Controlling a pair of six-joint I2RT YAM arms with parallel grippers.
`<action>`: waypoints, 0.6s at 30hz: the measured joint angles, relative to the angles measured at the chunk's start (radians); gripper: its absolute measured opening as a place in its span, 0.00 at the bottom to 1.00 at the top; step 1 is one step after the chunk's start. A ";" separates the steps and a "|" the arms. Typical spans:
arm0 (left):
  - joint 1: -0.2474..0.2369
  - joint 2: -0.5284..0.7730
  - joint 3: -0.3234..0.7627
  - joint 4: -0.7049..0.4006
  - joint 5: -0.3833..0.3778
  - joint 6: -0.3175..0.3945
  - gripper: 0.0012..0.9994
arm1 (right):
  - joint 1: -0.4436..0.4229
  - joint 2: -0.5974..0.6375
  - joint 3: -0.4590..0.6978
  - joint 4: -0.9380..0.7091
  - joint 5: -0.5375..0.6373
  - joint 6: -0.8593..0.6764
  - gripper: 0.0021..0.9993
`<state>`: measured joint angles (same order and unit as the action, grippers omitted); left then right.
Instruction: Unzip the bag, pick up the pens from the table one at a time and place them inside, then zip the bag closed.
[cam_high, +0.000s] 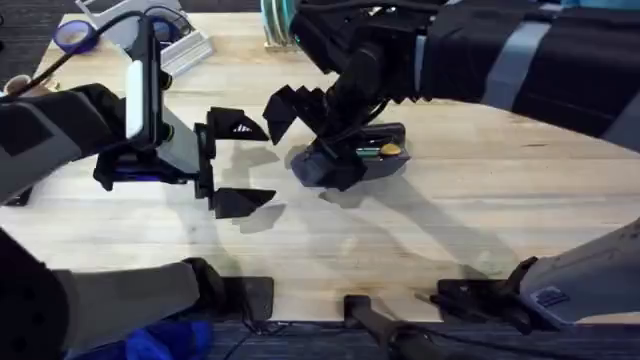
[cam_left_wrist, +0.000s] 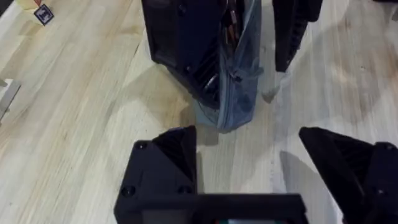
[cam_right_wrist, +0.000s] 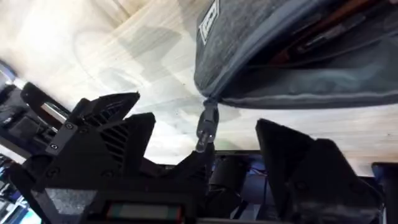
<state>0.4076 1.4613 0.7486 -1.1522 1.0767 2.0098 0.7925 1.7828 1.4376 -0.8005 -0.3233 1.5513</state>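
Note:
The grey-blue bag (cam_high: 372, 160) lies mid-table with its zipper partly open. Pens (cam_high: 384, 150) show inside it, also seen as pens (cam_right_wrist: 323, 25) and pens (cam_left_wrist: 229, 25) through the gap. My right gripper (cam_high: 305, 135) reaches in from the far right to the bag's left end. It is open, with the zipper pull (cam_right_wrist: 208, 124) hanging between the fingers of the right gripper (cam_right_wrist: 208, 140). My left gripper (cam_high: 240, 163) stands open just left of the bag (cam_left_wrist: 236, 99), apart from it and empty; in its own view the left gripper (cam_left_wrist: 249, 162) faces the bag's end.
A blue tape roll (cam_high: 75, 35) and a white holder (cam_high: 185, 45) sit at the far left of the table (cam_high: 480, 220). A teal object (cam_high: 275, 25) stands at the back edge. A small tag (cam_left_wrist: 42, 14) lies on the wood.

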 joint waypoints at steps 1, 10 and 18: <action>0.000 0.000 0.000 0.000 0.000 0.000 1.00 | 0.000 0.000 0.000 0.000 0.000 0.001 1.00; 0.000 0.000 0.000 0.000 0.000 0.000 1.00 | 0.000 0.031 0.000 -0.005 -0.015 0.004 1.00; 0.000 0.000 0.000 0.000 0.000 0.000 1.00 | 0.000 0.031 0.000 -0.005 -0.019 0.009 0.94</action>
<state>0.4076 1.4616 0.7486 -1.1522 1.0767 2.0097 0.7925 1.8133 1.4376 -0.8051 -0.3421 1.5606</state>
